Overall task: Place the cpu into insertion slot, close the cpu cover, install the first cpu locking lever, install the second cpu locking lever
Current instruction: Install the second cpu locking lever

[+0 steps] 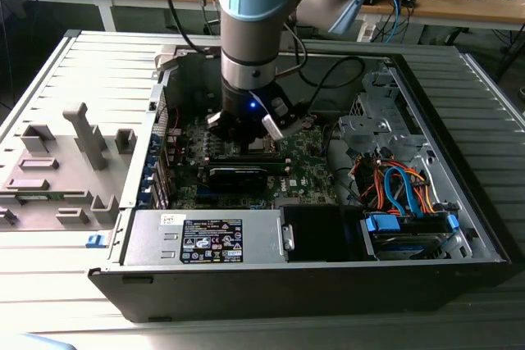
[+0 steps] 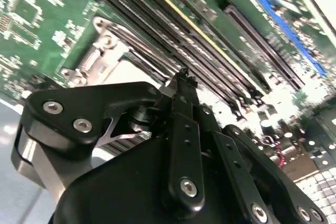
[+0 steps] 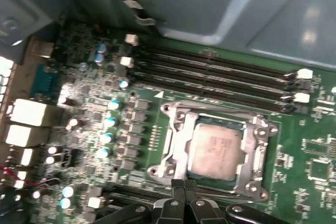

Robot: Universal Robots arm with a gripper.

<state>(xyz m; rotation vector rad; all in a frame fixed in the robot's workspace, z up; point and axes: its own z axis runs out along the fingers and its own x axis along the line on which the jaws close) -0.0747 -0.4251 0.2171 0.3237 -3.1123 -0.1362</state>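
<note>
The cpu, a silvery square chip, lies flat in the insertion slot on the green board. The silver cpu cover is folded down around it, framing the chip. My gripper is shut, its black fingertips pressed together with nothing visible between them, just off the socket's near edge. In the second wrist view the shut gripper hangs low over the board beside a corner of the socket's metal frame. In the exterior view the gripper is down inside the computer case. I cannot make out the locking levers clearly.
Long black memory slots run beside the socket. A black heatsink block sits on the board near the arm. A power supply and coloured cables fill the case front and the exterior view's right. Grey fixtures stand outside.
</note>
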